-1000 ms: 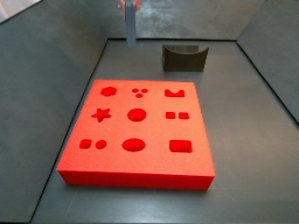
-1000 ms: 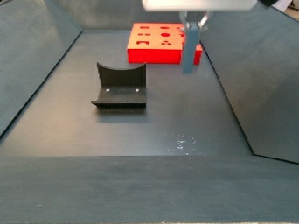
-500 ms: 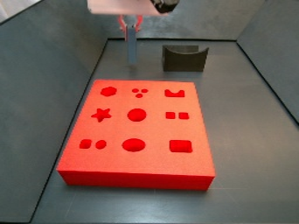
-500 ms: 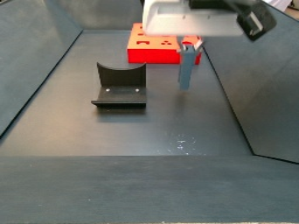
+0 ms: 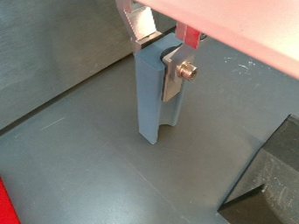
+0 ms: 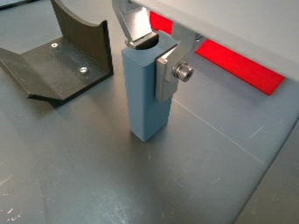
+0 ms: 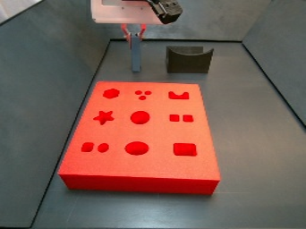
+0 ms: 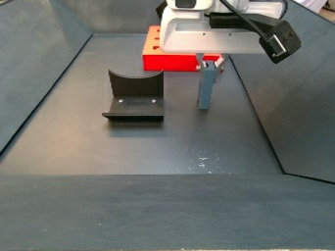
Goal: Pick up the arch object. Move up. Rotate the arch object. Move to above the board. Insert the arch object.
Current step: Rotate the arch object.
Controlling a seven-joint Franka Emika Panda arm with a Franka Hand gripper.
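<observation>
Matt grey-blue arch object (image 6: 149,96) in the gripper (image 6: 158,54); bright metal fingers (image 6: 172,68); smooth red board (image 7: 142,131).

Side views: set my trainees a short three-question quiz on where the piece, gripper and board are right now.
1. True or false: the blue-grey piece lies flat on the red board.
2. The gripper is: A) over the board; B) at the top of the upright piece; C) over the fixture.
3. Which recess sits in the board's corner nearest the fixture?

Key: 1 false, it stands upright on the floor between the fingers. 2 B. 3 the arch-shaped recess.
</observation>
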